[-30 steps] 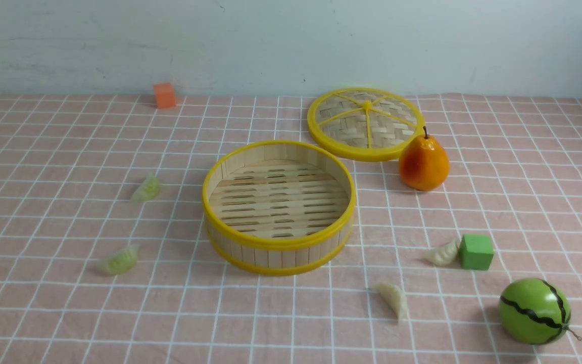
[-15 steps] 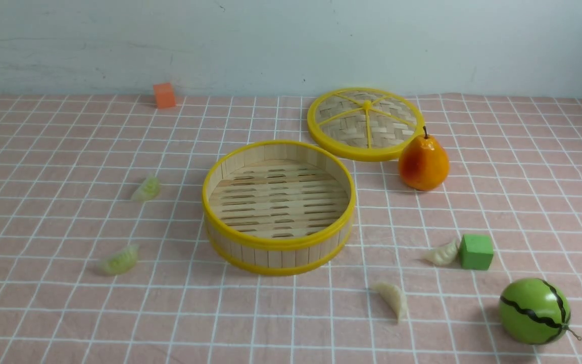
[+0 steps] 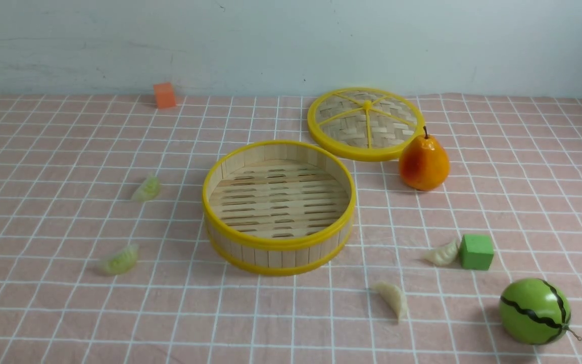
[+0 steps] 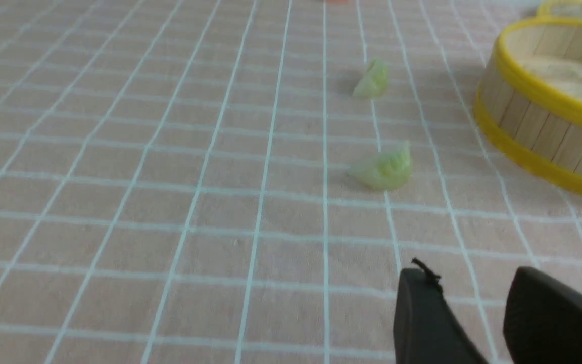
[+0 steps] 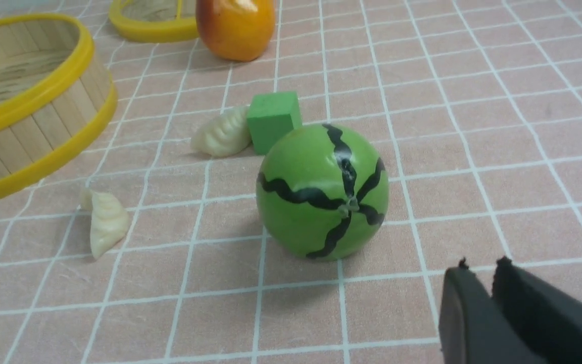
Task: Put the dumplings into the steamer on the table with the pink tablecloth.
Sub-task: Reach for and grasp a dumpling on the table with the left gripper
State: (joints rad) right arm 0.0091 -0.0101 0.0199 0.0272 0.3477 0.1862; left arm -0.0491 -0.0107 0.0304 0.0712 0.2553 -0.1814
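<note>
The steamer stands empty at mid-table on the pink tablecloth. Two pale green dumplings lie to its left, one nearer and one farther. Two cream-white dumplings lie to its right, one by the green cube and one nearer the front. Neither gripper shows in the front view. In the left wrist view my left gripper is open and empty, well short of the nearer green dumpling. In the right wrist view my right gripper is slightly open and empty, behind the watermelon.
The woven lid lies flat behind the steamer. A pear stands by it. A green cube touches one white dumpling. A toy watermelon sits at front right. An orange cube is at the far wall.
</note>
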